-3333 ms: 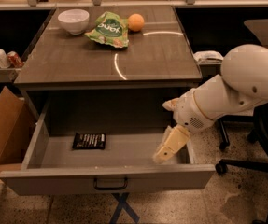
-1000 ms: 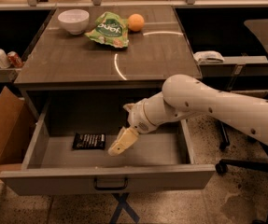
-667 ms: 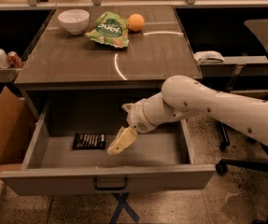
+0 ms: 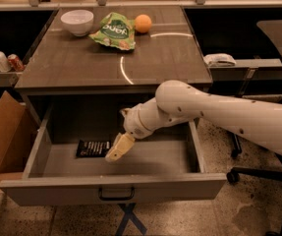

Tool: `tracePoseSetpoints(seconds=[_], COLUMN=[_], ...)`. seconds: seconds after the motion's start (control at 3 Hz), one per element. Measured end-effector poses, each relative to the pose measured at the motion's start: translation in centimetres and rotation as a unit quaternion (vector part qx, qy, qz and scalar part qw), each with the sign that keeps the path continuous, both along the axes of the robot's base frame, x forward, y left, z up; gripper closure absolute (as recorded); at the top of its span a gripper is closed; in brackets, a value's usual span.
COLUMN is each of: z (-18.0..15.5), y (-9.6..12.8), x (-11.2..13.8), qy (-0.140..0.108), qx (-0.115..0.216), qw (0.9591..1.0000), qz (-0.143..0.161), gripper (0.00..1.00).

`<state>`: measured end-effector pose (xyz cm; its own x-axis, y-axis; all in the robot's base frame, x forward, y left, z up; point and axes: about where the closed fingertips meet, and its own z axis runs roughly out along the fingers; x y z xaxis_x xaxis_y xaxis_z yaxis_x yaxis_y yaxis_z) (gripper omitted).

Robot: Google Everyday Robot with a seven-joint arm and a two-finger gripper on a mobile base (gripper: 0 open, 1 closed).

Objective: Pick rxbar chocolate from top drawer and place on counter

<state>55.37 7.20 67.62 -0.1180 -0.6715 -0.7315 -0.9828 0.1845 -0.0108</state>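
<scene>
Rxbar chocolate (image 4: 93, 148) lies flat on the floor of the open top drawer (image 4: 180, 188), in its left half, below the front edge of the counter (image 4: 81, 68). The gripper (image 4: 116, 152) hangs inside the drawer just beside the right end of the bar, pointing down and left (it is wide open). For a good grasp it should, I think, come across the short width of the bar and press low, because the thin wrapper can slide on the smooth floor.
</scene>
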Motion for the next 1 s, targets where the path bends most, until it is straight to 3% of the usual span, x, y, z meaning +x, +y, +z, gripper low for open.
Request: tracePoseSetpoints(seconds=[1.0], z=[-5.5], y=[6.4], x=[0.3], qy=[-0.006], qx=[0.001], qw=[0.9995], qz=[0.031], gripper=[0.0])
